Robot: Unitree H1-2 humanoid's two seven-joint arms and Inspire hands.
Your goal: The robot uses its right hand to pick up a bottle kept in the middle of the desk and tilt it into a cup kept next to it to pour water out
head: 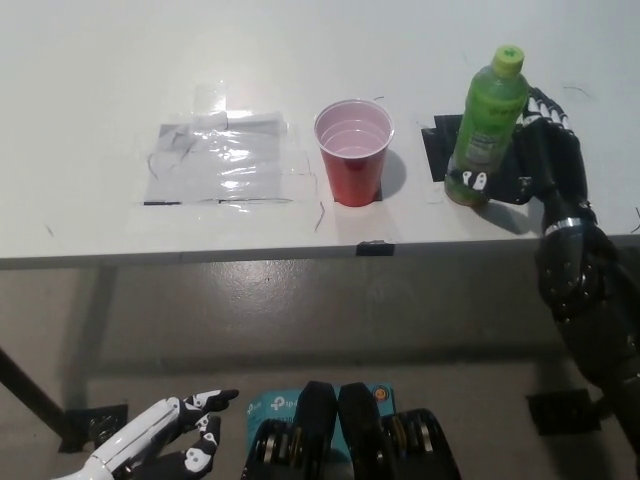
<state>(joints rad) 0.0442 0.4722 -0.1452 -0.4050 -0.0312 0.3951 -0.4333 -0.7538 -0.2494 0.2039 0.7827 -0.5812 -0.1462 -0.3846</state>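
Note:
A green bottle [485, 125] with a light green cap stands on the white desk [300, 60], right of centre, by a black tape mark [438, 145]. My black right hand [535, 160] is wrapped around its lower half from the right, shut on it. The bottle leans slightly to the right at the top. A red cup [352, 152] stands upright just left of the bottle, open and apart from it. My white left hand [175, 445] rests low at the bottom left, below the desk, with its fingers apart.
A sheet of clear plastic taped flat [222, 160] lies left of the cup. The desk's front edge [300, 255] runs across the middle, with a small black tape piece [372, 246] on it. Grey floor lies below.

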